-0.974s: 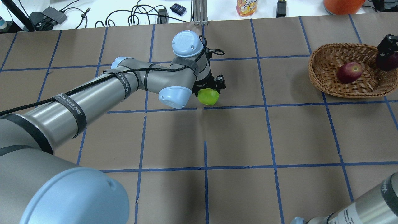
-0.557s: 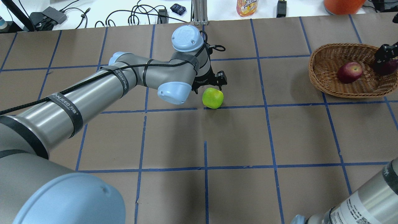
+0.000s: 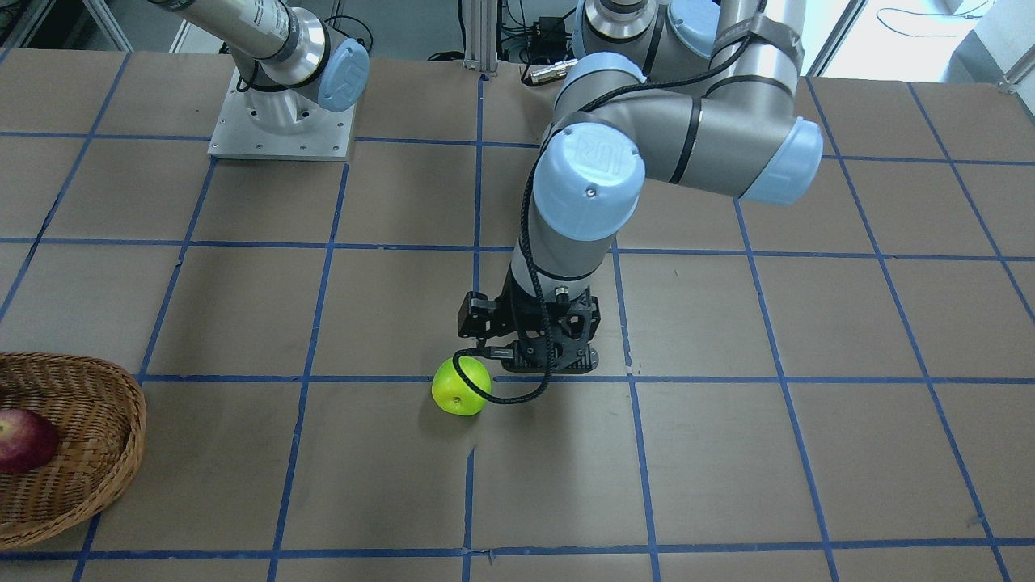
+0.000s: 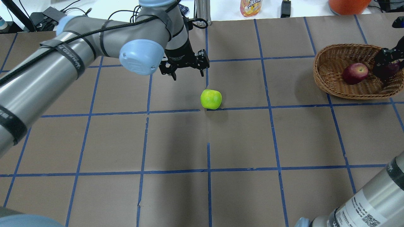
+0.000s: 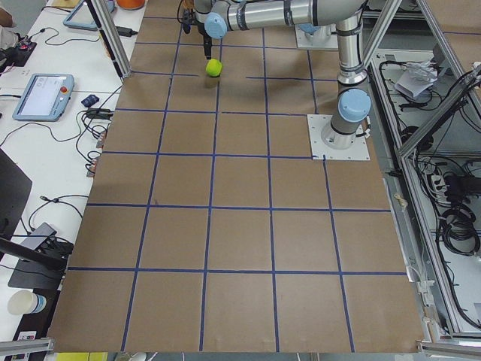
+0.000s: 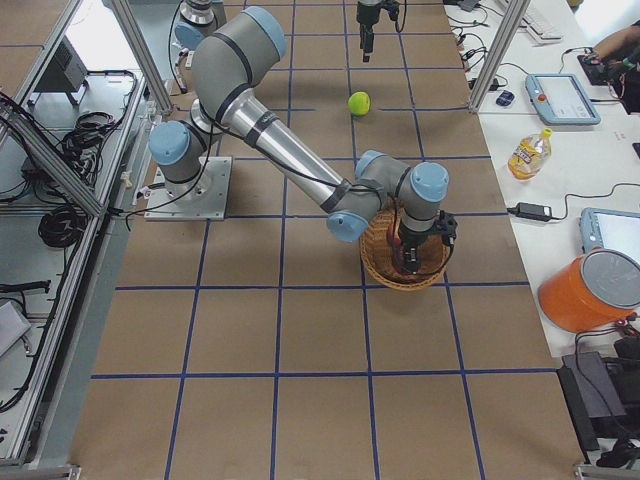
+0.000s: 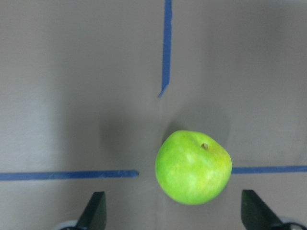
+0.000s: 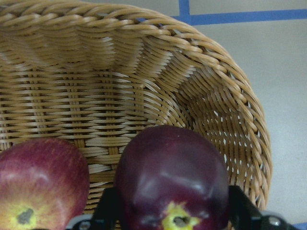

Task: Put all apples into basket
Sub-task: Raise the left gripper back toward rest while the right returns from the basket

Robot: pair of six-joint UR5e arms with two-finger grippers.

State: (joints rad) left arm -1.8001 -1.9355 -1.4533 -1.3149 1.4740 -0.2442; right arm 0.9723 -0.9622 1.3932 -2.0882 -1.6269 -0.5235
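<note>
Front view: green apple [image 3: 461, 386] sits loose on brown-paper table [image 3: 728, 461], smooth, glossy, round, well apart from basket [image 3: 136, 408].
Overhead: left gripper [image 4: 187, 75] spread wide, empty, hovering beside apple.
Left wrist: nothing touching apple.
Right wrist: right gripper [image 8: 173, 213] clamped on waxy maroon apple [image 8: 172, 172], low inside coarse wicker weave, red apple [image 8: 43, 177] alongside.
Looks like drop-off step; next calls for letting go, then fetching green one.

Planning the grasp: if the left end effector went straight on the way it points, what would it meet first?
Likely the green apple, lying below the left end effector between its open fingers, slightly off-centre; height is unclear.
</note>
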